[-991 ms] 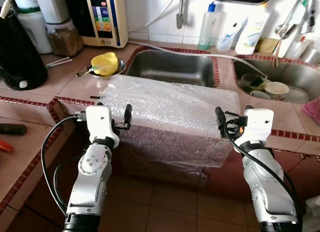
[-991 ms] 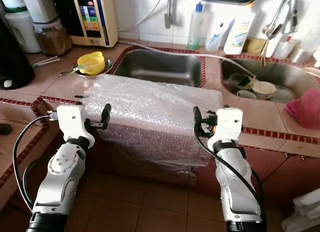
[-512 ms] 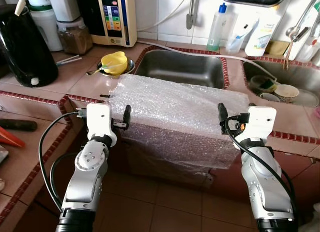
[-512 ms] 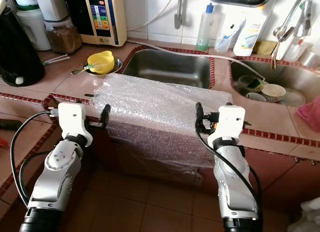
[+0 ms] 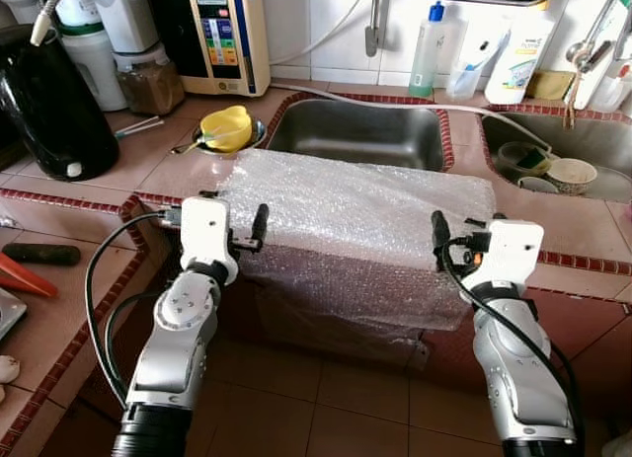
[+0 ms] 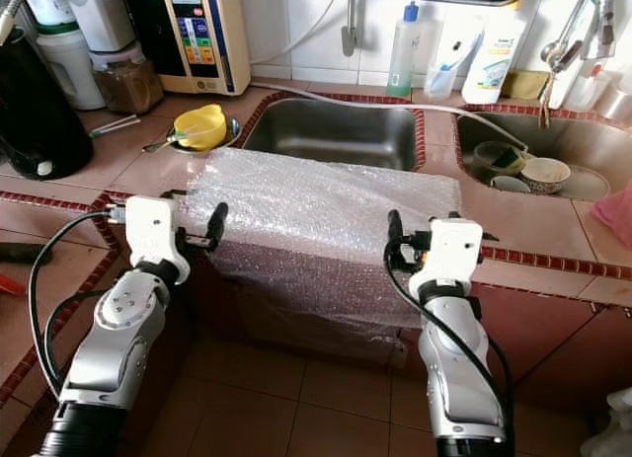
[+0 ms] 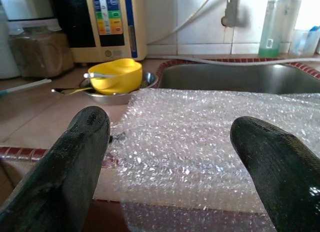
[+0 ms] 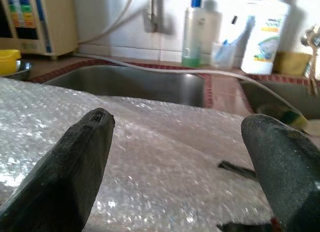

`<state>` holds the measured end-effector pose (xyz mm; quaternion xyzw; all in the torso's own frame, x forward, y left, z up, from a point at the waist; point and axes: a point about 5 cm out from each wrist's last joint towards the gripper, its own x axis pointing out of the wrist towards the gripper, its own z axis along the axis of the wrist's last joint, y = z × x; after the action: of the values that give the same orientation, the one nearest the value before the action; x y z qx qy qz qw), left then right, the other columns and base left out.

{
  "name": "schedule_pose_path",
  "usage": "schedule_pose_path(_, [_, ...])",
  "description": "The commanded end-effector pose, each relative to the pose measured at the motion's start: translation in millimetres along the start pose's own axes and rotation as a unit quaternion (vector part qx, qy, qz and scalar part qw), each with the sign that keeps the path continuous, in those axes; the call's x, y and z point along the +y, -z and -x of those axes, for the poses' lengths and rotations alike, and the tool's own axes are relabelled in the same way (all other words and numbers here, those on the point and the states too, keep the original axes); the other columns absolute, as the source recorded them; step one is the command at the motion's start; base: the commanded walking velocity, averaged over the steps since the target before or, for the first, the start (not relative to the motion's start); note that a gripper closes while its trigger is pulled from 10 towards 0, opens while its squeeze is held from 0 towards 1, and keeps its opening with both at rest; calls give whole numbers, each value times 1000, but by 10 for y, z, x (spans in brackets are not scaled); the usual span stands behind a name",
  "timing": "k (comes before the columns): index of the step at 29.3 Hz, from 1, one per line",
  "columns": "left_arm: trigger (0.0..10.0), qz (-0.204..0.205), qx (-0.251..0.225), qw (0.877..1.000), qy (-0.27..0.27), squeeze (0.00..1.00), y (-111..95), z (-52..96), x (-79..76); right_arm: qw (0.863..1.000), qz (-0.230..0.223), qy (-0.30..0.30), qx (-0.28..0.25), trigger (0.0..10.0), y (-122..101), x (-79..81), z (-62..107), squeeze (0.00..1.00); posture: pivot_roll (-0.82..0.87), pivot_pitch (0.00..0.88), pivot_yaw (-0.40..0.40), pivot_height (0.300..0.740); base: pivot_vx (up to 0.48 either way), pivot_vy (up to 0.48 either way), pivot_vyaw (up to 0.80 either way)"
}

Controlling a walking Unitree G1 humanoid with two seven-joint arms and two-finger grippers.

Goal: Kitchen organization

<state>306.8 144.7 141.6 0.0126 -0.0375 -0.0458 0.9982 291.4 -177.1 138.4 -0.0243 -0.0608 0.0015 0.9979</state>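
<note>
- Bubble wrap [image 5: 355, 205] is the thing here: a big clear sheet lying over the front of the tiled bench [image 5: 148, 166], just in front of the left sink [image 5: 360, 131], with a long flap hanging down over the front edge toward the floor.
- Left tool [image 5: 233, 242] sits at the sheet's left edge, right tool [image 5: 462, 244] at its right edge. Both have their fingers spread wide with nothing between them; the wrist views look straight over the wrap through the gap.
- Handling guess: super light, totally floppy, no stiffness at all. It'll sag and fold wherever it isn't supported, so pinching one spot would probably just drag a corner while the rest trails.
- The plastic looks slick, so a shallow nip could slide off. Better to take a decent bite of the edge, maybe where it bends over the bench lip, since there's a fold to close on.
- One tool per side looks sensible, roughly level, so the sheet stays spread.
- Not fragile really, worst case some bubbles pop.
- Watch the yellow bowl [image 5: 226, 127] on its metal dish behind the left corner; a swinging sheet might catch it. Something dark pokes out from under the wrap on the right, can't tell what.
</note>
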Motion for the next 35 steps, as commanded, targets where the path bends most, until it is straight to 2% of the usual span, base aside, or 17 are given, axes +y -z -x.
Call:
schedule_pose_path(1, [10000, -4, -13, 1000, -12, 0, -49, 27, 44, 1000, 6, -10, -19, 10000, -102, 17, -34, 0, 34, 0, 8, 740, 0, 0, 0])
schedule_pose_path(10, [10000, -3, -27, 1000, -10, 0, -80, 64, 65, 999, 15, -27, -26, 10000, -121, 74, -28, 0, 36, 0, 0, 740, 81, 0, 0])
schedule_pose_path(35, [10000, 10, -18, 1000, -7, 0, -32, 87, 21, 996, 40, -60, -43, 10000, -198, 123, -36, 0, 23, 0, -10, 740, 329, 0, 0])
